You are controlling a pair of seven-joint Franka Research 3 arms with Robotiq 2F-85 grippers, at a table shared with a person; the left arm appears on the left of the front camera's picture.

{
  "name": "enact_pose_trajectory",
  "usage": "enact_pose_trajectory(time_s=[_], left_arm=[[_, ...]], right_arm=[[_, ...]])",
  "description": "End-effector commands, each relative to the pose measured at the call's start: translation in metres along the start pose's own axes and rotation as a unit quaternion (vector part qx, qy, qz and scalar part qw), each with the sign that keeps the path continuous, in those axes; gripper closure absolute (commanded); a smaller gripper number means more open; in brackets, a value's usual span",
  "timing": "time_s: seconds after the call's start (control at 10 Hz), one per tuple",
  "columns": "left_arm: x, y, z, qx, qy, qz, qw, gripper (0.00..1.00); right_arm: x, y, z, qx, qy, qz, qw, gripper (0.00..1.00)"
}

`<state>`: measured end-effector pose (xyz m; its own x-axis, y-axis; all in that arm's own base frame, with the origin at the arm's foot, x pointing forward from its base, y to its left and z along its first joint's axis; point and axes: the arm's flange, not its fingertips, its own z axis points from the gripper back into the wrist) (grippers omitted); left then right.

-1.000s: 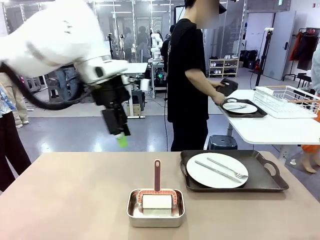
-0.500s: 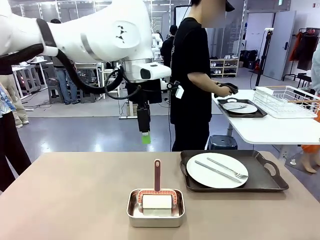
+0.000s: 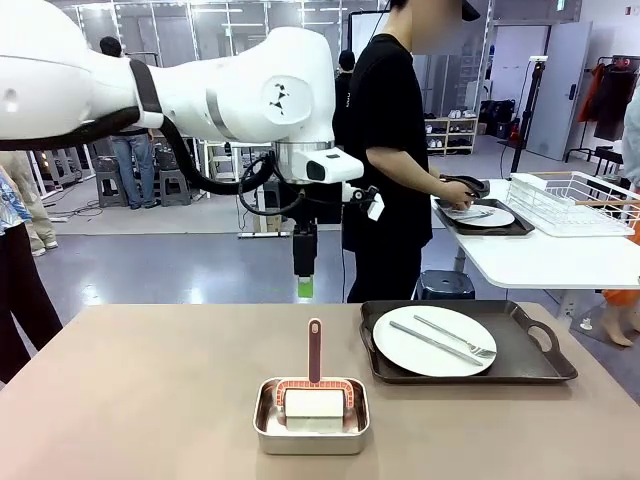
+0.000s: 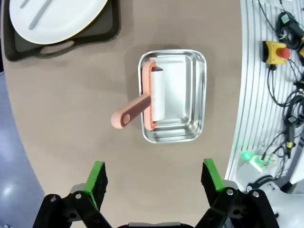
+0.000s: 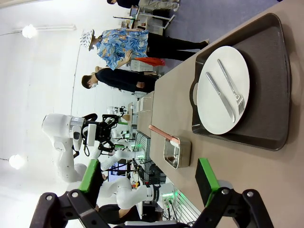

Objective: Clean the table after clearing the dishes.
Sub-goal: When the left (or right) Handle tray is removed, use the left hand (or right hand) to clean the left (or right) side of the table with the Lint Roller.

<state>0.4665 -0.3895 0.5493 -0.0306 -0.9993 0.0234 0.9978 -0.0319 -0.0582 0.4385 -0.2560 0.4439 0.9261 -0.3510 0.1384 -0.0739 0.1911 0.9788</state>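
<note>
Step in hand, as judged: going for the cleaning tool, with the clearing only half done.

High over the far side of the table [image 3: 150, 400], left of centre in the front view: left gripper [image 3: 304, 287], seen edge-on, pointing straight down, well clear of everything. Below it, near the table's front edge: steel pan [image 3: 268, 430] holding a white cleaning roller [image 3: 315, 403], pink handle [image 3: 314, 350] reaching out past the far rim. Right of that, on the same table: dark tray [image 3: 520, 360] with a white plate [image 3: 410, 350], knife [image 3: 425, 343] and fork [image 3: 452, 335] across it, not yet cleared. Farther right, on the white side table [image 3: 540, 265]: second tray [image 3: 500, 231] with its plate, under the person's hand [image 3: 460, 189], next to a wire rack [image 3: 570, 205].

Next move, likely: descend, centre over the handle, turn the wrist to bring the pads across it, then close. Risk in wiping with the near tray in place: a bump.

From the left wrist view: jaws spread wide and empty, pan directly ahead, handle slanting out over the rim, an angle hard to read from the front. From the right wrist view: right gripper [image 5: 148, 183], jaws likewise wide and empty, looking along the table at the near plate. Added by the front view: the side table and the person at the second tray.
</note>
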Motion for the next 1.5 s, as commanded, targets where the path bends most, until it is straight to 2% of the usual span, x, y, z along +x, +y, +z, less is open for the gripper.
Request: enact_pose_trajectory(time_s=[0.0, 0.7, 1.4], left_arm=[[0.008, 0.018, -0.001, -0.013, 0.012, -0.012, 1.0, 0.0], [0.017, 0.045, -0.06, -0.035, 0.036, -0.016, 0.999, 0.0], [0.01, 0.055, -0.105, -0.069, 0.018, -0.011, 0.997, 0.0]], right_arm=[[-0.001, 0.004, 0.0, 0.0, -0.001, 0.003, 1.0, 0.0], [-0.001, 0.004, 0.0, 0.0, -0.001, 0.003, 1.0, 0.0], [-0.001, 0.004, 0.0, 0.0, -0.001, 0.003, 1.0, 0.0]])
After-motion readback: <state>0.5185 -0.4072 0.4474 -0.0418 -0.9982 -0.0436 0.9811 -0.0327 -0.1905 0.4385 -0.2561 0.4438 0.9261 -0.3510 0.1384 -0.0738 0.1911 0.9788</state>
